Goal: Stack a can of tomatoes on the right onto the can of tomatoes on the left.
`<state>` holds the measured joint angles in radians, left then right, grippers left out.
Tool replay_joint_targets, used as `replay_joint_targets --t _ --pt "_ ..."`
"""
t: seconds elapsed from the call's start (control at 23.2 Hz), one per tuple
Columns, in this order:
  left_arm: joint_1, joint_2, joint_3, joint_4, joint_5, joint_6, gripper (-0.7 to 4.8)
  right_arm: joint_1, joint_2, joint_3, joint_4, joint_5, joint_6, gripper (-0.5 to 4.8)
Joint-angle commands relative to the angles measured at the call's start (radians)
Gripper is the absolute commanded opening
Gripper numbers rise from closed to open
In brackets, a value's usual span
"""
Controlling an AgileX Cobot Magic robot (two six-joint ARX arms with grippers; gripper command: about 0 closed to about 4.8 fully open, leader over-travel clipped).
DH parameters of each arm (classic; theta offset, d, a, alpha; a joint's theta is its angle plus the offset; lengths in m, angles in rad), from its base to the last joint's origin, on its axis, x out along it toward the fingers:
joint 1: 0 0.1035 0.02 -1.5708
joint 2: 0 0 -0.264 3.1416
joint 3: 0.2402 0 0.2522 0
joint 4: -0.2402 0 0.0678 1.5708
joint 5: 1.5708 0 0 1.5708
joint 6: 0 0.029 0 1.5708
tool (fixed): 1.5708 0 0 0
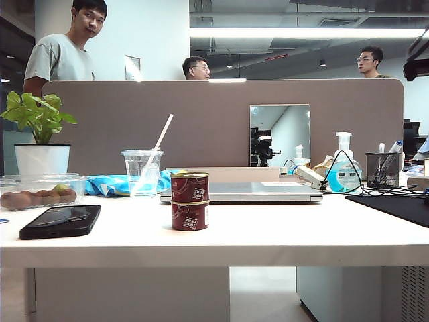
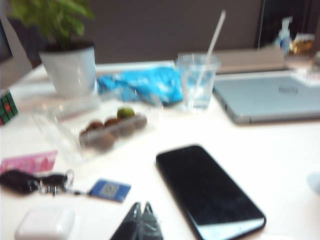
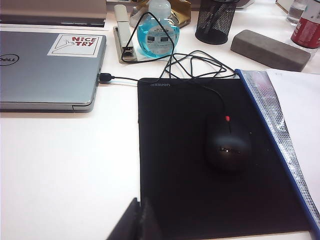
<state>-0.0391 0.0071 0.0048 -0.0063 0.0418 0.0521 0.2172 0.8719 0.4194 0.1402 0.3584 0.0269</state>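
Exterior view: two tomato cans (image 1: 190, 201) stand stacked; left hand (image 2: 140, 214) and right hand (image 3: 141, 212) both clenched, empty.

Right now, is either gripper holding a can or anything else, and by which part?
Nothing is held. The left gripper and right gripper both look shut and empty over the table. The two tomato cans stand stacked, untouched.

One tomato can (image 1: 190, 186) atop another (image 1: 190, 216), laptop (image 1: 261, 192) behind, phone (image 1: 61, 221) to their left.
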Motion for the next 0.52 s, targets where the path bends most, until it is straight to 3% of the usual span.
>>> replay_joint_targets --t 0.04,0.52 --pt "0.002 0.0 0.004 -0.039 -0.003 0.0 -0.04 0.0 -0.002 0.005 0.013 0.002 0.003 -0.07" --pt "0.002 0.0 0.004 -0.06 0.0 0.0 -0.04 0.0 -0.002 0.005 0.013 0.002 0.003 -0.07"
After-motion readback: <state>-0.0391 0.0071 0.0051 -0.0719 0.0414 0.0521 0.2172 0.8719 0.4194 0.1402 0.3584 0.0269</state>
